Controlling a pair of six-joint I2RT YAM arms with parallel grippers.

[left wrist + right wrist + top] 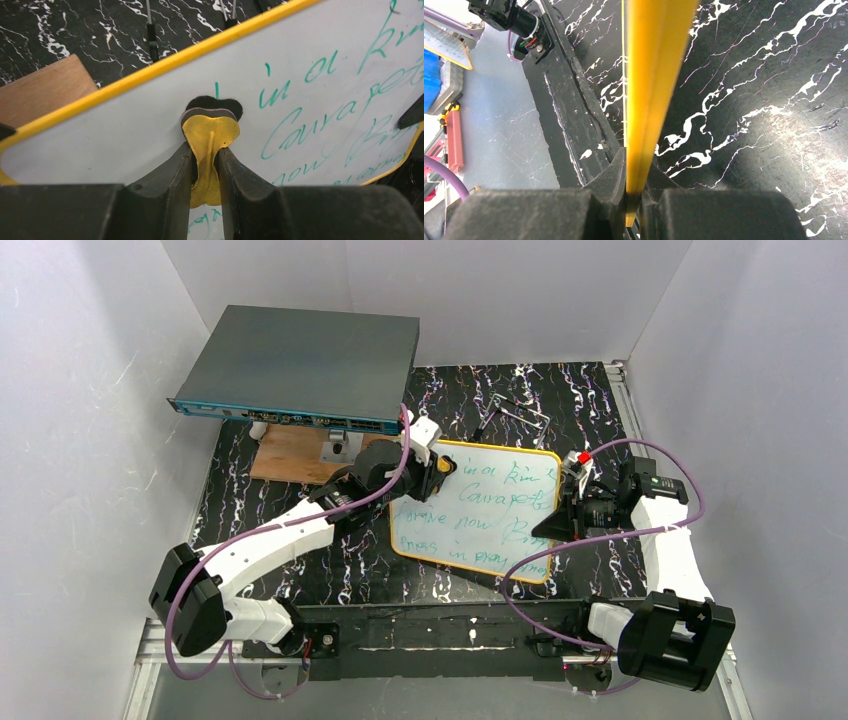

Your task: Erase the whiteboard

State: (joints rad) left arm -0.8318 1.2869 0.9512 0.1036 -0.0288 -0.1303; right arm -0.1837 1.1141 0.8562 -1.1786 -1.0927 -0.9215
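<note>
- Between the two arms, above the black marbled table (600,410), locate the whiteboard (478,508).
- Note that green handwriting (320,115) covers most of its face. Only the area by its top-left corner reads blank, so judge the erasing as barely begun.
- Check the eraser (210,132): its dark felt sits on the board beside that blank area, just left of the first written words.
- Confirm that the left gripper (205,152) is pinched narrow on the eraser's yellow body.
- Confirm that the right gripper (636,175) is clamped on the yellow frame (654,75) at the board's right edge, apparently steadying it.
- Count nearly every written line as left to wipe.
</note>
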